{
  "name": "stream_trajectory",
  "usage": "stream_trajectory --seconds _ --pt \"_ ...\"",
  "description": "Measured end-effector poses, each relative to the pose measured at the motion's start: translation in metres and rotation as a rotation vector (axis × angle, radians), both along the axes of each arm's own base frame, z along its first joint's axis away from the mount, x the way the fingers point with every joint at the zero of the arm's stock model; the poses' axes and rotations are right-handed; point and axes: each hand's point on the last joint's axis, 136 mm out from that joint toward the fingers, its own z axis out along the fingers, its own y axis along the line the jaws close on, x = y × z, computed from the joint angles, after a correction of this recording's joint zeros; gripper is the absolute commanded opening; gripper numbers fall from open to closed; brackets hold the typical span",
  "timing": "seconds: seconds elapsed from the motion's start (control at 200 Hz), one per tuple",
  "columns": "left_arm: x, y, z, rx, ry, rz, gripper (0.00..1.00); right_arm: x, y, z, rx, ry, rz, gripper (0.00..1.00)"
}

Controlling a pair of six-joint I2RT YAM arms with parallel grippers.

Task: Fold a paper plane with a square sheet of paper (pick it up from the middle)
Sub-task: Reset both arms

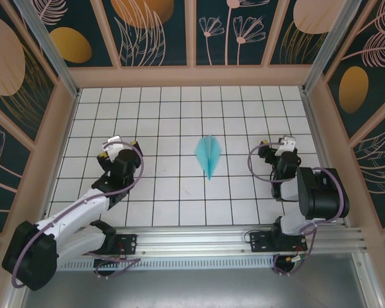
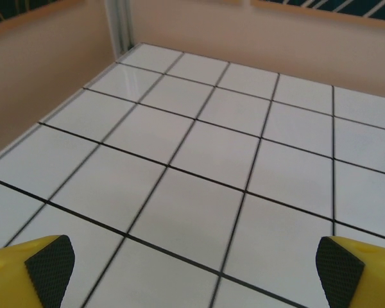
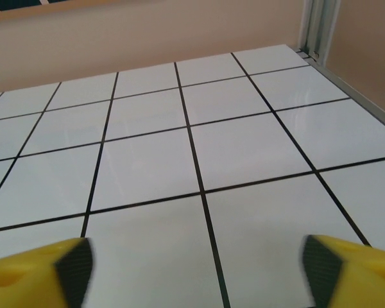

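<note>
Paper plane (image 1: 208, 156) on white tiled table (image 1: 160, 115) — left pincer (image 2: 194, 268), right pincer (image 3: 199, 266) both agape.

The cyan paper plane (image 1: 208, 155) lies flat mid-table, nose pointing toward the arms.

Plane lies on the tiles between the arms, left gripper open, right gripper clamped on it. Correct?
No: the right gripper is open and holds nothing, jaws wide apart above the tiles in the right wrist view. The paper plane does lie between the arms, left gripper open.
</note>
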Motion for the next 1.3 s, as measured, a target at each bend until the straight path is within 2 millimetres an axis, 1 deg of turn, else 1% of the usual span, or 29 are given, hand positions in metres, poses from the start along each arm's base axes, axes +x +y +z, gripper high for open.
stream_trajectory --seconds 0.18,0.25,0.36,0.42,0.485,0.535,0.605,0.651,0.716,0.756,0.796,0.841,0.891,1.021,1.101,1.171,1.201,1.301 --pt "0.001 0.036 -0.008 0.051 -0.023 0.101 0.99 0.001 0.001 0.003 0.0 -0.013 0.008 0.99" --pt "0.006 0.044 -0.008 0.085 -0.021 0.121 0.98 0.001 0.002 0.004 0.001 -0.014 0.011 0.99" --pt "0.016 0.05 -0.012 0.14 -0.017 0.13 0.99 0.001 0.002 0.004 0.001 -0.014 0.011 0.99" --pt "0.024 0.056 -0.02 0.155 -0.019 0.135 0.98 0.001 0.002 0.004 0.001 -0.015 0.011 0.99" --pt "0.031 0.061 -0.037 0.189 0.025 0.138 0.98 0.001 0.002 0.004 0.001 -0.015 0.011 0.99" --pt "0.036 0.06 -0.05 0.207 0.057 0.118 0.99 0.001 0.002 0.004 0.001 -0.015 0.011 0.99" --pt "0.044 0.055 -0.056 0.211 0.055 0.081 0.99 0.001 0.002 0.004 0.001 -0.015 0.011 0.99" --pt "0.051 0.054 -0.055 0.214 0.056 0.069 0.98 0.001 0.002 0.004 0.001 -0.015 0.012 0.99" --pt "0.065 0.05 -0.052 0.217 0.051 0.036 0.98 0.001 0.002 0.004 0.001 -0.015 0.012 0.99" --pt "0.072 0.046 -0.046 0.222 0.031 0.009 0.99 0.001 0.002 0.004 0.001 -0.015 0.012 0.99" --pt "0.075 0.043 -0.041 0.231 0.003 -0.016 0.99 0.001 0.002 0.004 0.001 -0.015 0.012 0.99" --pt "0.074 0.042 -0.035 0.233 -0.041 -0.039 0.99 0.001 0.002 0.004 0.001 -0.015 0.012 0.99" --pt "0.071 0.045 -0.036 0.226 -0.06 -0.054 0.99 0.001 0.002 0.004 0.001 -0.015 0.012 0.99" --pt "0.06 0.067 -0.044 0.192 -0.076 -0.047 0.99 0.001 0.003 0.004 0.002 -0.015 0.015 0.99" --pt "0.06 0.076 -0.042 0.158 -0.111 -0.057 0.99 0.001 0.003 0.004 0.002 -0.015 0.015 0.99" --pt "0.058 0.077 -0.04 0.141 -0.151 -0.071 0.98 0.001 0.003 0.004 0.002 -0.015 0.015 0.99" --pt "0.057 0.075 -0.042 0.135 -0.146 -0.083 0.98 0.001 0.003 0.004 0.002 -0.015 0.016 0.99" --pt "0.058 0.07 -0.038 0.121 -0.172 -0.108 0.98 0.001 0.003 0.004 0.002 -0.015 0.016 0.99"
